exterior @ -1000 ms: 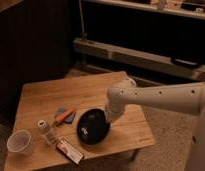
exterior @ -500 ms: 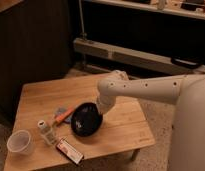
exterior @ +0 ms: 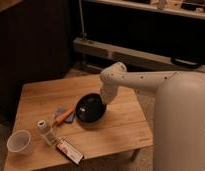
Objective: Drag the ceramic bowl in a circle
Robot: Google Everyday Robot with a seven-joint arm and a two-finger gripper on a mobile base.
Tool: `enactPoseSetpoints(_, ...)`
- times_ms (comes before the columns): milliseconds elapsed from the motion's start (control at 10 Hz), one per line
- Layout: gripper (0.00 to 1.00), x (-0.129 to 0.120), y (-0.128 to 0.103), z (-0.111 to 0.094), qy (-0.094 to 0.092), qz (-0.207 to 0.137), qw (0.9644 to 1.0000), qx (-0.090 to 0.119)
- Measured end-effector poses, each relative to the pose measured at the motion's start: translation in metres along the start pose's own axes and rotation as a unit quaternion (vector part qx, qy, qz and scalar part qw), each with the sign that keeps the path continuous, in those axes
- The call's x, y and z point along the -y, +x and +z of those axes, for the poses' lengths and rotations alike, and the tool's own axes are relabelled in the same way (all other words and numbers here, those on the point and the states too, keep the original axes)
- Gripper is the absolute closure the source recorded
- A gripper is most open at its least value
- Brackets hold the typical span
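Observation:
The ceramic bowl point(exterior: 89, 109) is wide, round and glossy black, and sits near the middle of the wooden table point(exterior: 46, 95). My white arm reaches in from the right. The gripper point(exterior: 104, 100) is at the bowl's right rim, touching it, with its tip hidden behind the arm's wrist and the bowl's edge.
Left of the bowl lie an orange-handled tool point(exterior: 63, 116) and a blue-grey item point(exterior: 60, 112). A small bottle point(exterior: 44, 129) and a white cup point(exterior: 19, 142) stand at the front left. A flat packet point(exterior: 69, 150) lies near the front edge. Dark shelving stands behind the table.
The bowl has moved back across the table with the gripper at its rim. The arm has moved back toward the table's far side.

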Motion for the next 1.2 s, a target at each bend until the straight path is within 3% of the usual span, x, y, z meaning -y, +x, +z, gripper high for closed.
enactPoseSetpoints(400, 1.0, 0.069, 0.014, 0.009, 0.029, 0.081, 0.9962, -0.014)
enactPoseSetpoints(500, 1.0, 0.094, 0.025, 0.011, 0.039, 0.107, 0.9932, -0.02)
enactPoseSetpoints(900, 1.0, 0.151, 0.068, 0.005, 0.076, 0.165, 0.9828, -0.033)
enactPoseSetpoints(1100, 1.0, 0.158, 0.084, 0.001, 0.084, 0.176, 0.9803, -0.036)
enactPoseSetpoints(1200, 1.0, 0.138, 0.133, -0.015, 0.088, 0.174, 0.9801, -0.039)
